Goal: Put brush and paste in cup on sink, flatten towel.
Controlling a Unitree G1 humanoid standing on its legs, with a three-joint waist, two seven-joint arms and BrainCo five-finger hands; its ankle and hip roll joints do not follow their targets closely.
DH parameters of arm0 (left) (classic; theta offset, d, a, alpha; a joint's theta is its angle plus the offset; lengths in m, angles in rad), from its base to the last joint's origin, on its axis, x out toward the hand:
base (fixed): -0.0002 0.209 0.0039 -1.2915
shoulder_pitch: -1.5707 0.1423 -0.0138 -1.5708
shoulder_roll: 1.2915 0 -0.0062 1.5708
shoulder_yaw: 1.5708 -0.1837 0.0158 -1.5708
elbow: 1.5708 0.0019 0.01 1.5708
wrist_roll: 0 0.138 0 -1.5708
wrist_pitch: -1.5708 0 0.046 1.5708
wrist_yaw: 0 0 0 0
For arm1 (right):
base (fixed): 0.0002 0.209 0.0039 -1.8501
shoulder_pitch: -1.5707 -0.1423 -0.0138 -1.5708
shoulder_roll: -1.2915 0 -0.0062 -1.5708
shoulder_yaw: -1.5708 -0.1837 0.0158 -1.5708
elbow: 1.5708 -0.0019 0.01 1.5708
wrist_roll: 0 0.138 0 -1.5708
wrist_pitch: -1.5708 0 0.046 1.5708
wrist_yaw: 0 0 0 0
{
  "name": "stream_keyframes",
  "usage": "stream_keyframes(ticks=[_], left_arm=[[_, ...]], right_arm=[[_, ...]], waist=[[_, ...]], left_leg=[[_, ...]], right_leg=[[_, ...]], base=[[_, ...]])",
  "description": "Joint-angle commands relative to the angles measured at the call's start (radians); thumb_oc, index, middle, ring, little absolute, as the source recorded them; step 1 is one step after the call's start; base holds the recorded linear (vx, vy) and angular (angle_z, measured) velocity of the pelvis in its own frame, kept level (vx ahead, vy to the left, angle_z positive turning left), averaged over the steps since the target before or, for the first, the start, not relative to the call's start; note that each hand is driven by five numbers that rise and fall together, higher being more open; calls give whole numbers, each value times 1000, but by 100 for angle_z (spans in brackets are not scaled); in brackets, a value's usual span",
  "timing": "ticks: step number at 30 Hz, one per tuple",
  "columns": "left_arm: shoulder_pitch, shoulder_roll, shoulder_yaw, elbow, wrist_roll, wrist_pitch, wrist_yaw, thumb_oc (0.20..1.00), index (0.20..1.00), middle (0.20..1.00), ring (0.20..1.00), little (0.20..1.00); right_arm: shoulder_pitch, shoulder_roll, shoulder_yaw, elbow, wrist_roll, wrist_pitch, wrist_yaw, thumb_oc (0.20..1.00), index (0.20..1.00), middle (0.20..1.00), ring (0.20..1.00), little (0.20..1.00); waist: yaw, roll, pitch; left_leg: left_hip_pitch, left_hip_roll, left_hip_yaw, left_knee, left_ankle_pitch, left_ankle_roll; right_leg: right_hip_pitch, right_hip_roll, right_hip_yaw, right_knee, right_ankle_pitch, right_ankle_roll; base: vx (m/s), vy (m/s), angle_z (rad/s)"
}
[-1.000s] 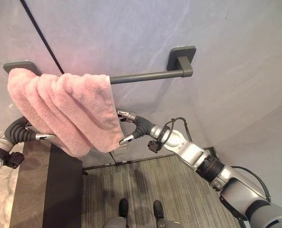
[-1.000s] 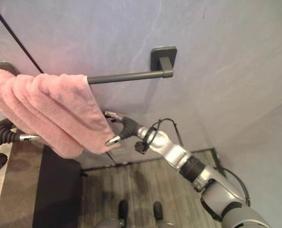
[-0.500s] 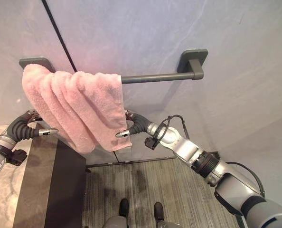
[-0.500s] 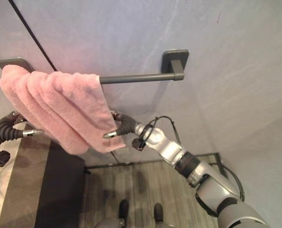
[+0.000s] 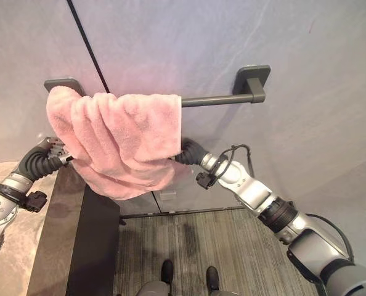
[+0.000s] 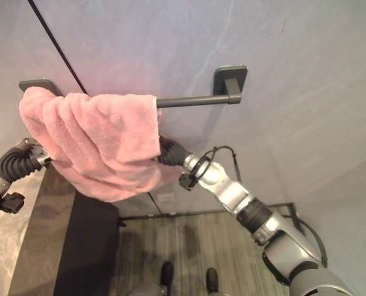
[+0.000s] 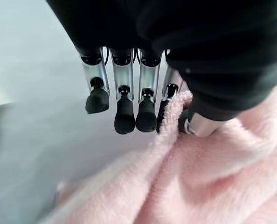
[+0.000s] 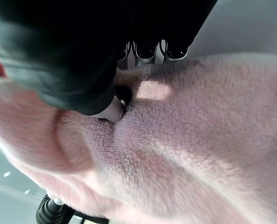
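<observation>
- Hanging bunched on the grey rail (image 5: 211, 98), the pink towel (image 5: 124, 139) covered the rail's 9 o'clock half; no writing could be read anywhere.
- Left hand (image 7: 129, 100) met the towel's edge at 9 o'clock, pinching a fold between thumb and nearest finger, the other fingers straight.
- Right hand (image 8: 129, 100) was buried in the towel's folds at 3 o'clock, gripping the cloth.
- Pale beige tabletop (image 5: 60, 246) lay at 8 o'clock.
</observation>
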Motion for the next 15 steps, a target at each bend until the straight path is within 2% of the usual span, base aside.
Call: stream_keyframes(ticks=[1,3,5,6,7,9,12,13,14,15], left_arm=[[-23,-7,67,-12,-105,-92,69,200,200,200,200,200],[-14,-66,101,-44,-110,-107,90,200,200,200,200,200],[-8,-131,95,-71,-114,-113,95,200,200,200,200,200],[-7,-132,95,-72,-113,-113,96,200,200,200,200,200],[5,-185,73,-76,-105,-105,92,200,200,200,200,200],[18,-191,62,-70,-95,-98,86,200,200,200,200,200],[45,-231,-7,-26,-76,-67,70,200,200,200,200,200],[71,-197,-76,25,6,-41,43,200,200,200,200,200],[68,-196,-79,29,6,-43,44,200,200,200,200,200],[63,-187,-123,63,55,-26,41,200,200,200,200,200]], right_arm=[[-1,36,-70,-77,91,-113,-38,200,200,200,200,200],[24,34,-103,-142,107,-136,-43,200,200,200,200,200],[53,44,-120,-167,112,-142,-42,200,200,200,200,200],[54,44,-120,-168,112,-142,-42,200,200,200,200,200],[91,49,-122,-177,112,-137,-30,200,200,200,200,200],[110,45,-117,-173,108,-131,-21,200,200,200,200,200],[162,56,-94,-130,124,-109,-10,200,200,200,200,200],[171,105,-41,-28,133,-97,13,200,200,200,200,200],[170,106,-41,-24,133,-99,13,200,200,200,200,200],[167,128,-20,37,110,-93,5,200,200,200,200,200]], waist=[[-20,-37,-84],[-22,-37,-86],[-26,-37,-88],[-26,-37,-88],[-30,-38,-88],[-31,-37,-88],[-31,-33,-86],[-22,-25,-85],[-21,-25,-85],[-19,-22,-86]], left_leg=[[17,-66,15,10,-49,34],[18,-66,14,9,-51,34],[19,-66,15,9,-52,35],[19,-66,15,9,-52,35],[20,-68,16,10,-52,36],[21,-68,16,10,-52,37],[22,-70,18,11,-51,38],[22,-72,18,14,-51,40],[21,-72,17,14,-51,40],[22,-73,19,15,-51,40]], right_leg=[[-21,-123,-26,11,94,116],[-23,-123,-24,12,88,115],[-23,-123,-24,13,83,113],[-23,-123,-24,13,83,113],[-23,-124,-20,15,82,111],[-23,-125,-20,14,81,111],[-21,-126,-21,14,82,110],[-20,-128,-24,16,82,110],[-20,-128,-25,16,82,110],[-19,-129,-27,15,82,111]], base=[[0,0,0],[-7,3,-3],[0,0,0],[0,0,0],[0,0,0],[-21,1,-4],[-17,3,-1],[-38,7,0],[-35,6,-2],[0,0,0]])
